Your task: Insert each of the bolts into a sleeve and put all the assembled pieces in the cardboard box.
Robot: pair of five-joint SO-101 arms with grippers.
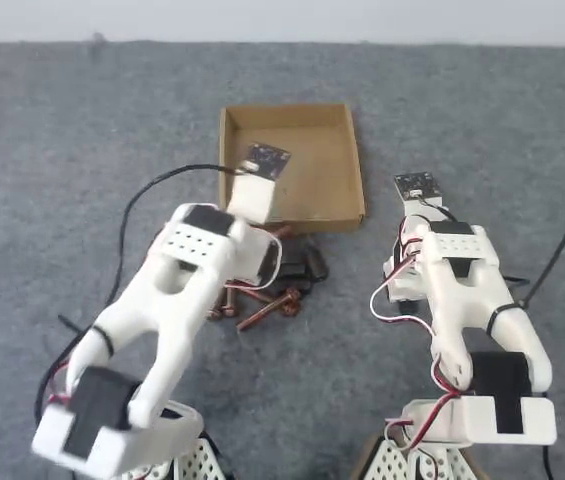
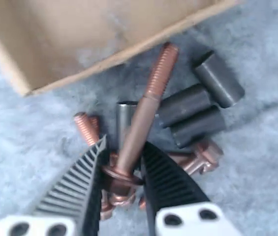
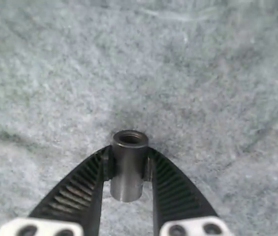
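Observation:
My left gripper [image 2: 124,147] is shut on a copper bolt [image 2: 143,113], pinching it just above its flange, with the threaded end pointing toward the cardboard box [image 2: 94,34]. Under it lie more copper bolts [image 2: 87,128] and four dark sleeves [image 2: 185,105] in a heap on the carpet. From above, that heap of bolts [image 1: 262,315] and sleeves [image 1: 307,265] sits just in front of the box [image 1: 354,160], half under the left arm [image 1: 192,270]. My right gripper [image 3: 129,155] is shut on a dark sleeve [image 3: 128,167], held upright with its bore open at the top, above bare carpet.
The right arm [image 1: 462,280] stands right of the box, apart from the heap. Grey carpet covers the table, with open room right of the box and toward the back. Black cables [image 1: 152,195] trail off left of the left arm.

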